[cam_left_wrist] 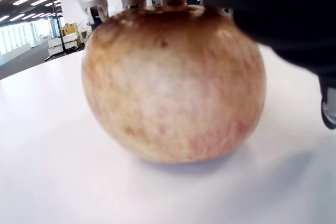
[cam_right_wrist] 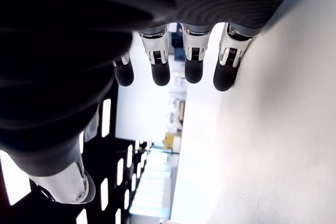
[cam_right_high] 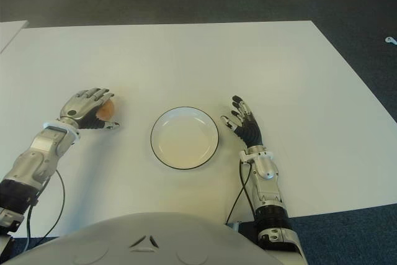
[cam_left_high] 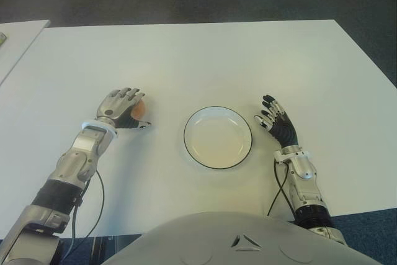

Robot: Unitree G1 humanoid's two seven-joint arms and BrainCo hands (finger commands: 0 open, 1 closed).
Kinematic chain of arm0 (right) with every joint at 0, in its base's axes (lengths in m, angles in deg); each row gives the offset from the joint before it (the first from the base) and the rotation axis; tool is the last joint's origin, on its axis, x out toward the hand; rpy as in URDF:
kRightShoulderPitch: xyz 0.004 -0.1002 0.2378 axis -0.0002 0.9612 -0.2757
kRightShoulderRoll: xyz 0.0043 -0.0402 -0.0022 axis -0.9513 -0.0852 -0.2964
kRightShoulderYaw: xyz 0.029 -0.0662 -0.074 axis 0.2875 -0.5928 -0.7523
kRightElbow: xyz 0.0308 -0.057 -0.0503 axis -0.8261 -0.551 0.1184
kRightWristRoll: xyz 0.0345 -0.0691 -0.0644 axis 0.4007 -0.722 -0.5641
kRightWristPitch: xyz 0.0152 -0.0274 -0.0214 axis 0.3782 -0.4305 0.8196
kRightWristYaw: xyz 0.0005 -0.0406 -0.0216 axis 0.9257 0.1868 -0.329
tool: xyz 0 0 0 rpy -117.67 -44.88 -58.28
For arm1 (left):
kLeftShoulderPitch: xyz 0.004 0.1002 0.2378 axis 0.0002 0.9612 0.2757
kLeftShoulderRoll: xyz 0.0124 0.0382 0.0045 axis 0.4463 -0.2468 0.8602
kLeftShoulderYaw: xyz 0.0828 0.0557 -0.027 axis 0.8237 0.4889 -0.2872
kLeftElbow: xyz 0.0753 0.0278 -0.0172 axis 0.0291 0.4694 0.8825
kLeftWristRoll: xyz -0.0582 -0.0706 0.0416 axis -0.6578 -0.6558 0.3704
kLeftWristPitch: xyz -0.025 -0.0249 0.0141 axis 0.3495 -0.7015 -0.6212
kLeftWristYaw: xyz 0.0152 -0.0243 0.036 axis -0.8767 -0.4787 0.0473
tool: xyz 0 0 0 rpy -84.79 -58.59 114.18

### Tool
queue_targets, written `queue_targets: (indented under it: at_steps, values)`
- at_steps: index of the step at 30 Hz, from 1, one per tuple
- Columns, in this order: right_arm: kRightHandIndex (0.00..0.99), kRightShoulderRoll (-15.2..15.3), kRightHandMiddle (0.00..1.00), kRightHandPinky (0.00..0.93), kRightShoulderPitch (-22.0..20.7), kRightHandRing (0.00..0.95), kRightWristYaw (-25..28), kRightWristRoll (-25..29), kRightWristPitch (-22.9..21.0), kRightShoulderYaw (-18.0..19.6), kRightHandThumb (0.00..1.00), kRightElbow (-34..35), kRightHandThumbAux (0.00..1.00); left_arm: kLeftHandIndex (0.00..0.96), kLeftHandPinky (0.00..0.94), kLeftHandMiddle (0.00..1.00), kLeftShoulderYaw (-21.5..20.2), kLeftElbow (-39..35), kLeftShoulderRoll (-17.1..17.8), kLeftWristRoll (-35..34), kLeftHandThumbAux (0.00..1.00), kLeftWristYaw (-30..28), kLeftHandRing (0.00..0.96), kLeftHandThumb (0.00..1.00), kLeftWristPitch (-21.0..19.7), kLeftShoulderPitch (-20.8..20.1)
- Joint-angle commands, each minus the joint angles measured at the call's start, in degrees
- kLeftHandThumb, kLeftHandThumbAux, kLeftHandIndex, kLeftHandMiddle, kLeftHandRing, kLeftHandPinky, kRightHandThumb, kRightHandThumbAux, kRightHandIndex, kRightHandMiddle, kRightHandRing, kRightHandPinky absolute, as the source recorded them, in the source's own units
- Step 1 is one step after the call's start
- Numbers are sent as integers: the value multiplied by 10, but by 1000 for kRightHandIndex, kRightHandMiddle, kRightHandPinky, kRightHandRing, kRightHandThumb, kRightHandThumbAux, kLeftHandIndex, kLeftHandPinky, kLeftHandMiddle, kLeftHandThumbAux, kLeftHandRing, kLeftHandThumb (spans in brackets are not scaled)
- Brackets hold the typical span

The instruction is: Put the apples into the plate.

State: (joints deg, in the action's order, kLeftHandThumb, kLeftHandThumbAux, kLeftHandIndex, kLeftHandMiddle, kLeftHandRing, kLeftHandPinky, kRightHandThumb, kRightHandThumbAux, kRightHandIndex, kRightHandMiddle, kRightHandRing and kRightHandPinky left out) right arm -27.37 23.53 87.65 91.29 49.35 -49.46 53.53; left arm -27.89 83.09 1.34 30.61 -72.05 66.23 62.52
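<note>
Bare table (cam_left_high: 205,60) all across the far side, open for passing. Between apple (cam_left_high: 141,109) and plate (cam_left_high: 218,137), only a clear strip of table. Left hand (cam_left_high: 121,108) beside the apple, palm facing its left side. Right hand (cam_left_high: 276,122) just beside the plate's right rim, fingers loose, blocking that side.
</note>
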Motion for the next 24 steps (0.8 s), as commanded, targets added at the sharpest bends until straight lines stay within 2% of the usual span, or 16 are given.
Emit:
queue_targets:
  at_steps: [1, 15, 18, 24]
  values:
    - [0, -6, 0, 0, 35, 0, 3, 1, -42, 0, 100, -51, 699, 70, 13, 2, 18, 34, 0, 7, 376, 15, 0, 258, -5, -10]
    - [0, -4, 0, 0, 36, 0, 4, 10, -44, 8, 110, -54, 691, 75, 29, 8, 49, 97, -6, 5, 392, 69, 0, 261, -10, -34]
    - [0, -2, 0, 0, 35, 0, 8, 13, -43, 10, 112, -58, 690, 77, 27, 9, 58, 144, -13, 2, 399, 95, 0, 267, -5, -51]
    - [0, -1, 0, 0, 35, 0, 13, 15, -41, 12, 110, -61, 695, 79, 26, 8, 68, 165, -14, -2, 417, 119, 0, 281, -10, -60]
